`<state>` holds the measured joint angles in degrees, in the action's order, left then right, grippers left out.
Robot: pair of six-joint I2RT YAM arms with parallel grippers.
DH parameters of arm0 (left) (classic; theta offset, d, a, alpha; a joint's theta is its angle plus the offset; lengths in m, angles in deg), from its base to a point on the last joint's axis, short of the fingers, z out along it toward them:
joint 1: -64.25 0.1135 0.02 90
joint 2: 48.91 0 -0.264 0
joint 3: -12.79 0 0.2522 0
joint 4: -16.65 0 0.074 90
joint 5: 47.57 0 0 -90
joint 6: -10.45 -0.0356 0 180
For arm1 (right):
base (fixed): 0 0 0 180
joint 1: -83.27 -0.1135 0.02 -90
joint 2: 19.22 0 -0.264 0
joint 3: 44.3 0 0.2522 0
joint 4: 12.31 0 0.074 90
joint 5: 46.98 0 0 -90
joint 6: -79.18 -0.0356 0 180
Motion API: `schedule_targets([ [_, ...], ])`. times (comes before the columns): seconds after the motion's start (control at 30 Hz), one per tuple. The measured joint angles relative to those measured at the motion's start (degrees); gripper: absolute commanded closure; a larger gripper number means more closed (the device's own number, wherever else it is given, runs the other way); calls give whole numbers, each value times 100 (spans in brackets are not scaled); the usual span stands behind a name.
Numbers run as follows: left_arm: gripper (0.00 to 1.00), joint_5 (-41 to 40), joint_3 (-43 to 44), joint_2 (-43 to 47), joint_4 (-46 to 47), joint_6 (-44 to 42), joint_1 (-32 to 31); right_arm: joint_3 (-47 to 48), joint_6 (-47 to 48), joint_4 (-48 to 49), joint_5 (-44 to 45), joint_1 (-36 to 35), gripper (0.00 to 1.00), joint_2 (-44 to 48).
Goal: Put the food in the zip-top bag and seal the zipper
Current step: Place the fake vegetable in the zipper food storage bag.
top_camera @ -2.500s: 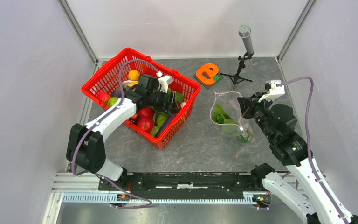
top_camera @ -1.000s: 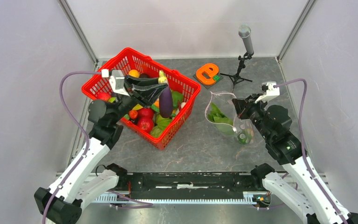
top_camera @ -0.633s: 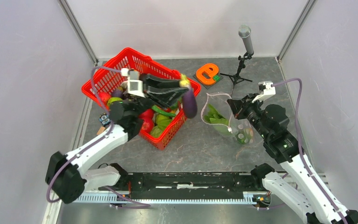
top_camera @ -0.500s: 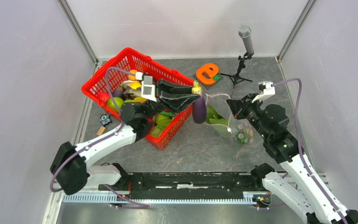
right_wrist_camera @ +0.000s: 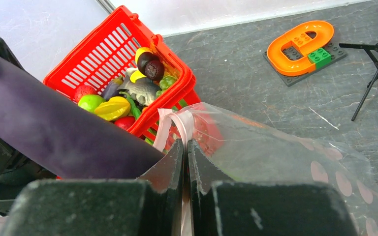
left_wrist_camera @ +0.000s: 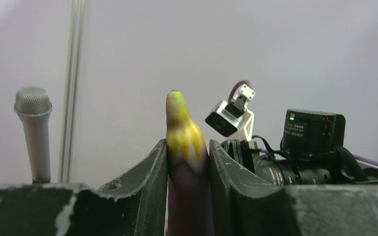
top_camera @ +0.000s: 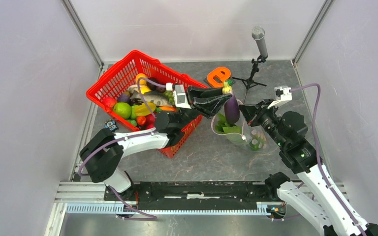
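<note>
Table (top_camera: pixel 211 157): grey stone-patterned top, under both grippers

Red mesh basket (top_camera: pixel 120 78): behind the left gripper's wrist, well apart from the right gripper; it holds a heap of toy produce (top_camera: pixel 128 105), and the left forearm passes over its near right corner

Zip-top bag (top_camera: pixel 248 140): clear with pale round dots, held up by the right gripper at its mouth edge; the mouth gapes towards the left gripper and the body sags to the table below the right gripper

Left gripper (top_camera: pixel 222 96): reaches out over the bag's mouth, fingers clamped on the yellow-green neck of an eggplant, which fills the gap between them in the left wrist view

Right gripper (top_camera: pixel 246 110): fingers pressed together on the zipper, just right of the left gripper's load

Microphone (top_camera: pixel 260 39): upright on a small black tripod, beyond both grippers

Eggplant (top_camera: pixel 232 109): dark purple, hangs stem-up from the left gripper, just beside the right gripper's fingertips; whether its lower end is inside the mouth or above it I cannot tell

Leafy vegetable (top_camera: pixel 225 129): green, inside the bag, below the left gripper

Orange block (top_camera: pixel 218 76): on the table just beyond the left gripper

Zipper (right_wrist_camera: pixel 177 123): pale pinkish strip, bunched where it enters the right gripper's closed fingers
</note>
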<state>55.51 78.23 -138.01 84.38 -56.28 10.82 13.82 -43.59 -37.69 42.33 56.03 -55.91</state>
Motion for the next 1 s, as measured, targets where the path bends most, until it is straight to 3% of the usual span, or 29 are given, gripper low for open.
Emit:
schedule_targets([
  [0.1,91,-254,155,-168,232,-166,-103,0,-20,0,-44,0,90,9],
  [0.2,81,-391,289,-304,310,-293,-227,2,-28,0,-33,2,90,11],
  [0.47,71,-391,299,-302,256,-470,-295,7,-55,-4,101,2,90,68],
  [0.87,51,-26,271,-17,-2243,-776,-367,66,-68,-68,426,0,90,247],
  [1.0,34,81,380,-17,-2623,-807,-367,85,-105,-74,437,0,90,251],
])
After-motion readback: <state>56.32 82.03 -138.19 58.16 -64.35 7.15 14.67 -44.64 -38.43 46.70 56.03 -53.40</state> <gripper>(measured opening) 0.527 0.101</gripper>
